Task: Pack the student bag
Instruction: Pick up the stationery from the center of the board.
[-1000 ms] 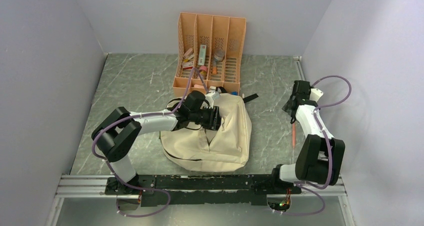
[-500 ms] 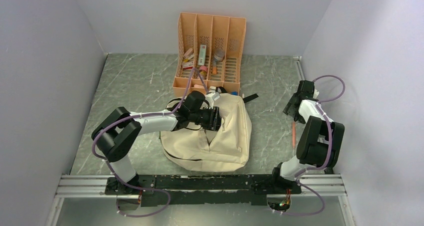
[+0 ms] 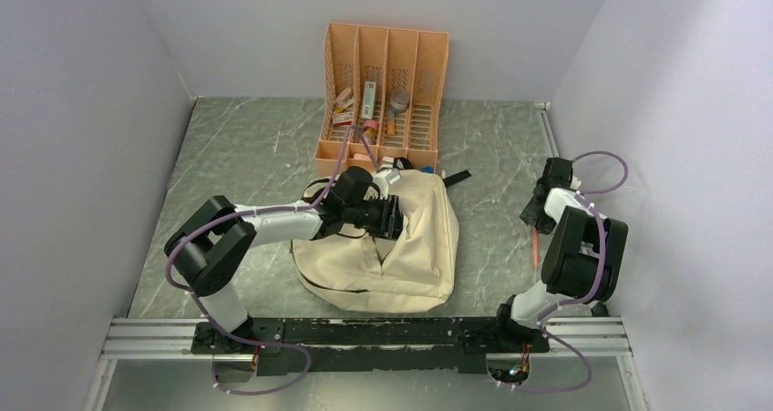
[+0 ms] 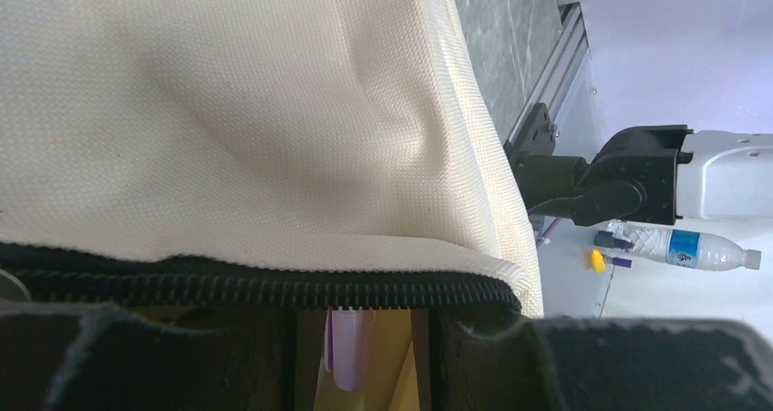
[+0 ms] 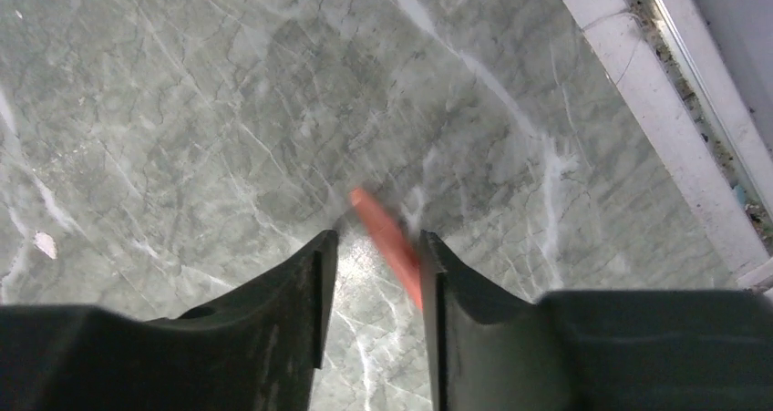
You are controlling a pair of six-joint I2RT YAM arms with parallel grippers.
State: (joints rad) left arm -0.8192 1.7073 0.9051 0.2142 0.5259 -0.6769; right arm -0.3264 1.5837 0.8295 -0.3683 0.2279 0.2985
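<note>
R arm has dropped and pulled in toward the near-right of the bench [image 3: 255, 156] over the last sec. The right fingers [image 3: 531, 216] now sit low over the orange stick [image 5: 387, 242] lying by the right edge and have narrowed to straddle it. The stick is close against one finger w/ a gap on the other side, so not clamped yet. Pickup looks imminent; nothing's gone in this round. The student bag [image 3: 392, 247] lies mid-bench, just near of the orange desk organiser [image 3: 383, 74], mouth in its middle. L arm hasn't moved: left fingers [image 3: 394, 218] stand part-open at the black zipper rim [image 4: 273, 288], prob. propping the mouth open; no clear pinch on cloth.
</note>
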